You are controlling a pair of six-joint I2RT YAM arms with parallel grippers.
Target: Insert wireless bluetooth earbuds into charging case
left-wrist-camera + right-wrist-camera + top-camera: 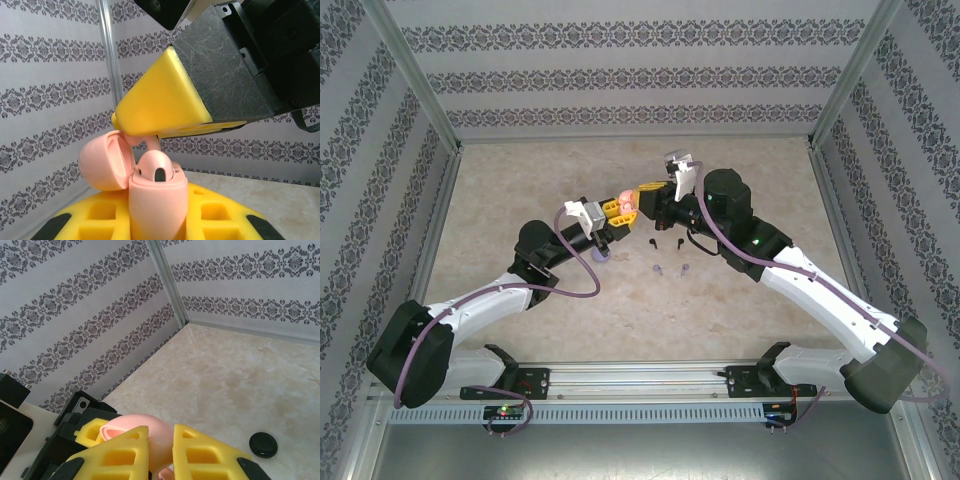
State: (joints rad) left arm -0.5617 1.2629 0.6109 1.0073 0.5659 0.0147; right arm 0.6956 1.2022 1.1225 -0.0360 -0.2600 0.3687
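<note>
While left pincer (618, 210) clamps one pink case (157, 200), right pincer (161, 432) pinches one earbud (151, 144).

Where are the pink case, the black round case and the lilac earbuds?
pink case (157, 200), left wrist view, body front
black round case (263, 445), right wrist view, top centre
lilac earbuds (660, 270), top view, left one

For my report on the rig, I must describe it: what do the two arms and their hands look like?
Both the left arm and the right arm have white links, black joints and a lilac cable alongside. The left hand and right hand have yellow fingers on black bodies.
</note>
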